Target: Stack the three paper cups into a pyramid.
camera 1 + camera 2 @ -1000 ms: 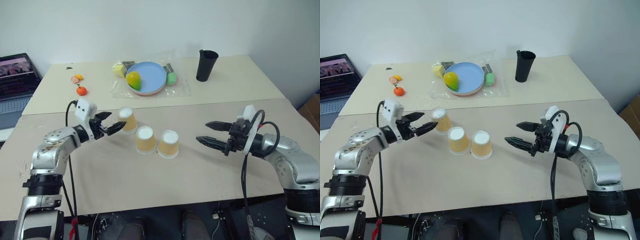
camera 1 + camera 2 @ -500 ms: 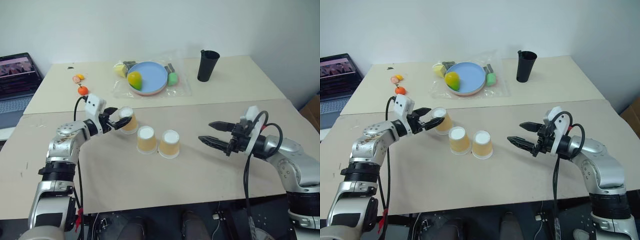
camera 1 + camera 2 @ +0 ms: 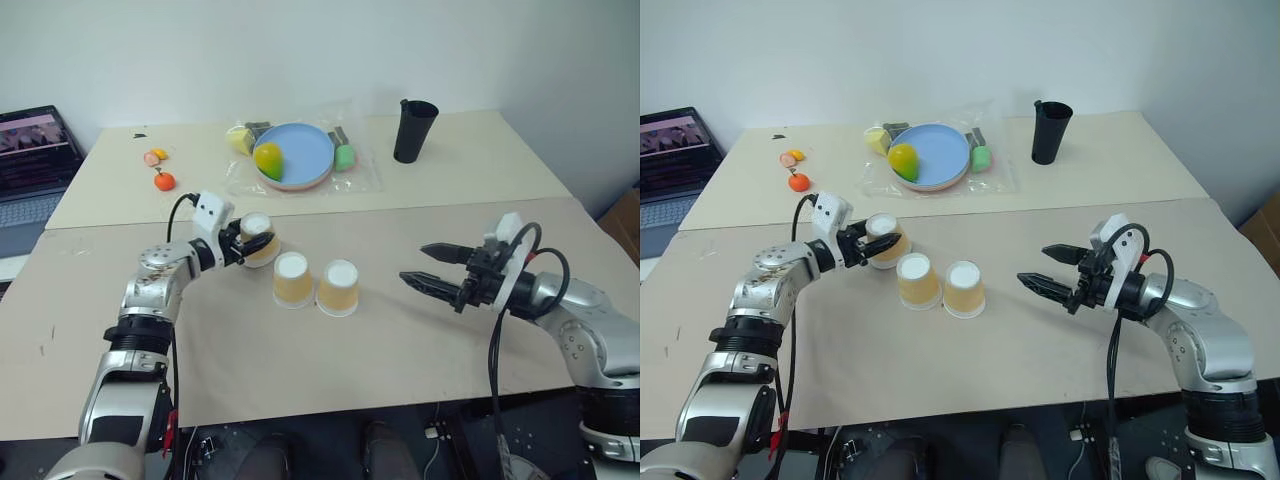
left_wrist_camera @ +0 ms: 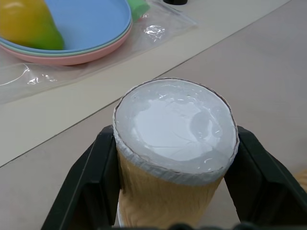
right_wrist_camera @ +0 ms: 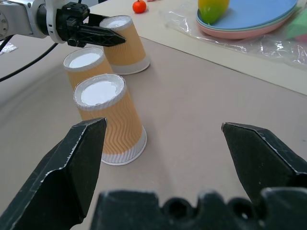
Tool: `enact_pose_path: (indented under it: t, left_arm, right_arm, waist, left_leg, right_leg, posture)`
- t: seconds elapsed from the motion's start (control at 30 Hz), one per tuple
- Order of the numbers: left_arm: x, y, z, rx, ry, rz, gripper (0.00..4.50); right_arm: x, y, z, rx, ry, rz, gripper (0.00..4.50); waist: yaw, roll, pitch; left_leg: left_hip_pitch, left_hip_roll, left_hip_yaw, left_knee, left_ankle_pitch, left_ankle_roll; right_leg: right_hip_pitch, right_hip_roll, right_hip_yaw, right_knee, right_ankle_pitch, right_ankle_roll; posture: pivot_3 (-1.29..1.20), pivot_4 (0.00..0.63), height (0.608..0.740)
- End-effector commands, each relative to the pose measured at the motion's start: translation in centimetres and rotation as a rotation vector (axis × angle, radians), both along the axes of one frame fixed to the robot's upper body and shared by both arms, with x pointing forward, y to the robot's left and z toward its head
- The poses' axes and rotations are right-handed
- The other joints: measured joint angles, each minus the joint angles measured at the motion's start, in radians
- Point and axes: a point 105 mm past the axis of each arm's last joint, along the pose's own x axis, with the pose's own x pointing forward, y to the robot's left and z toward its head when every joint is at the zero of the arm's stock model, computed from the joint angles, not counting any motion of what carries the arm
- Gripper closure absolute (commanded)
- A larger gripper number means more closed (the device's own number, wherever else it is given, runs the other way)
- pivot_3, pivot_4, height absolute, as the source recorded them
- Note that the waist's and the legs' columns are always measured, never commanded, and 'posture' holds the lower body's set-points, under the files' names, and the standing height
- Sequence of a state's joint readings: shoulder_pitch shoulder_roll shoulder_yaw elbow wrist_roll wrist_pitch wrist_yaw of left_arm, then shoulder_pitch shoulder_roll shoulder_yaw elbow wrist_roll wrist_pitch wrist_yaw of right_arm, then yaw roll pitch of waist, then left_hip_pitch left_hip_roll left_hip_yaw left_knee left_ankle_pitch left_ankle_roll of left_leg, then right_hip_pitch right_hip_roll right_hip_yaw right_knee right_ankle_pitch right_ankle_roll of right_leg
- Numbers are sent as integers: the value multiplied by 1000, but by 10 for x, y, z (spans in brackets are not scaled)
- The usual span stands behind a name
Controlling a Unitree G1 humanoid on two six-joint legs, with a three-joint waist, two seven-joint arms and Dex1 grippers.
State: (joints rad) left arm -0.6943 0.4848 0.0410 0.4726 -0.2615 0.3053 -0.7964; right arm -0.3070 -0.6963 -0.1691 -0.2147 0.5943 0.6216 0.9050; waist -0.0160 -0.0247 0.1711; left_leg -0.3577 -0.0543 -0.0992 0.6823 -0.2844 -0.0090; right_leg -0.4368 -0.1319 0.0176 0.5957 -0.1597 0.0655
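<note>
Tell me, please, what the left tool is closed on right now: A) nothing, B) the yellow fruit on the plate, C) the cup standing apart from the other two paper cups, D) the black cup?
C: the left tool has a finger on each side of the separate paper cup, while the other two cups stand together.

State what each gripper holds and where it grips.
Left gripper is shut on one upside-down tan-orange paper cup, gripping its sides just below the white base. Right gripper is open, holding nothing.
</note>
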Motion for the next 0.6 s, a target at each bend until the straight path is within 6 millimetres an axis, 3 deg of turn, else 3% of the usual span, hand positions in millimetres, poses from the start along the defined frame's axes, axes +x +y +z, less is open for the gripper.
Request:
enact_pose_path:
  t: [0.03,0.17,0.3,0.47,0.6]
  left_arm:
    - [-1,-10,47,4,-148,-63,2027]
    - [-23,-41,85,-58,-200,-277,2027]
    - [-63,-68,113,-100,-188,-561,2027]
    - [-93,-72,134,-164,-128,-754,2027]
    - [-95,-64,130,-116,-68,-785,2027]
  right_arm:
    - [-4,1,14,-10,-56,13,0]
    - [-4,2,15,-17,-52,21,0]
    - [-7,1,14,-20,-45,30,0]
    - [-14,3,12,-24,-31,45,0]
    - [-17,3,9,-27,-25,40,0]
  waist:
    - [1,0,0]
    - [2,0,0]
    - [0,0,0]
    - [-10,0,0]
    - [-15,0,0]
  left_leg:
    - [0,0,0,0,0,0]
    - [-1,0,0,1,0,0]
    - [-3,0,-1,2,0,0]
    - [-2,0,-1,2,0,1]
    - [-1,0,-1,2,0,1]
  right_leg:
    - [0,0,0,0,0,0]
    - [0,0,0,0,0,0]
    - [-1,0,-1,0,0,1]
    - [-1,0,-1,0,0,1]
    - [0,0,-1,1,0,1]
  posture:
    - [0,150,720]
    - [0,150,720]
    - [0,150,720]
    - [0,150,720]
    - [0,150,720]
